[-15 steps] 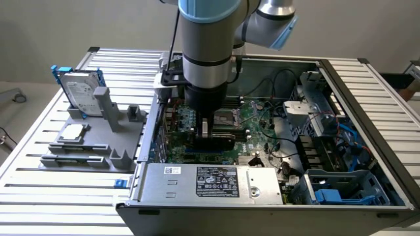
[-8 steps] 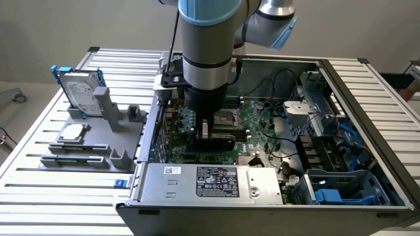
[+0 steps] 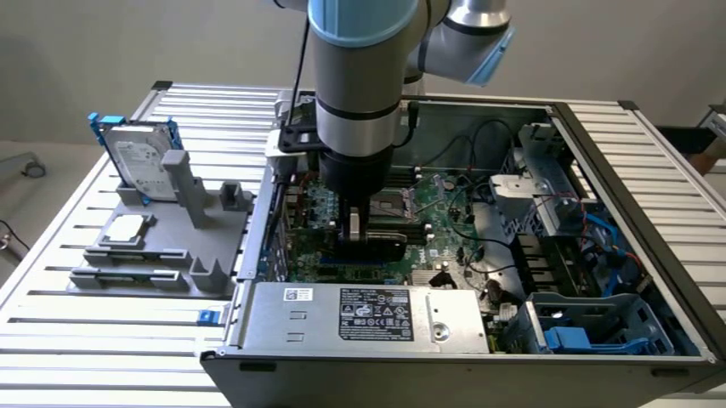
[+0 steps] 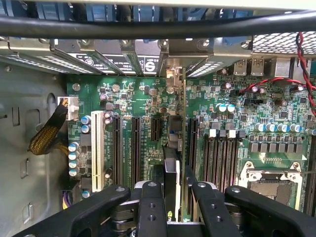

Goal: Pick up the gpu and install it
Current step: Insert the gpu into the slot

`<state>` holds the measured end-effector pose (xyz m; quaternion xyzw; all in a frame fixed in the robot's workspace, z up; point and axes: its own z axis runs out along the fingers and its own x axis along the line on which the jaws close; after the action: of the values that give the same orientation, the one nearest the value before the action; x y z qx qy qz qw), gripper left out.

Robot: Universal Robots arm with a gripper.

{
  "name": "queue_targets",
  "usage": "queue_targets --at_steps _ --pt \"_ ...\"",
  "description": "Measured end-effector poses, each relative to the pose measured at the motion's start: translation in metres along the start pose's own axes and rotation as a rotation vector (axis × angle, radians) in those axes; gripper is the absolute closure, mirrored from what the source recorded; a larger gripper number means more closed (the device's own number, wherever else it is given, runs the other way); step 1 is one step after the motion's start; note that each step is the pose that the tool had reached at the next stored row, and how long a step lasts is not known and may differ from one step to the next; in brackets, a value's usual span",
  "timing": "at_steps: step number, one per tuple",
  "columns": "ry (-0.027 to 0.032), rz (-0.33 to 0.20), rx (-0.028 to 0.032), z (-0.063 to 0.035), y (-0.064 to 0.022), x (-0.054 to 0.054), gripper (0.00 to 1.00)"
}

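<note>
I can make out no word or number for certain. The black label (image 3: 375, 308) on the silver power supply (image 3: 340, 331) carries white print and small round marks, too fine for me to read. The hard drive (image 3: 138, 161) wears a white label with dark print, equally illegible. From my wrist, a slot-bracket sticker (image 4: 149, 64) shows a round symbol, and the motherboard (image 4: 143, 98) has tiny white lettering.

Bright even lt, glare on table (image 3: 80, 340), PC case (image 3: 454, 380) dimmer
</note>
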<state>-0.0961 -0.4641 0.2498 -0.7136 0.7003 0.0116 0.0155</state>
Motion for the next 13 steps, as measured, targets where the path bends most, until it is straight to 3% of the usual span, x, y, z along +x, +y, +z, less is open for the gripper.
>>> queue_targets --at_steps 5,13 --pt "-0.0071 -0.001 -0.0003 0.0005 0.0000 0.0005 0.73" --pt "-0.0128 -0.003 -0.0014 0.0005 0.0000 0.0024 0.73"
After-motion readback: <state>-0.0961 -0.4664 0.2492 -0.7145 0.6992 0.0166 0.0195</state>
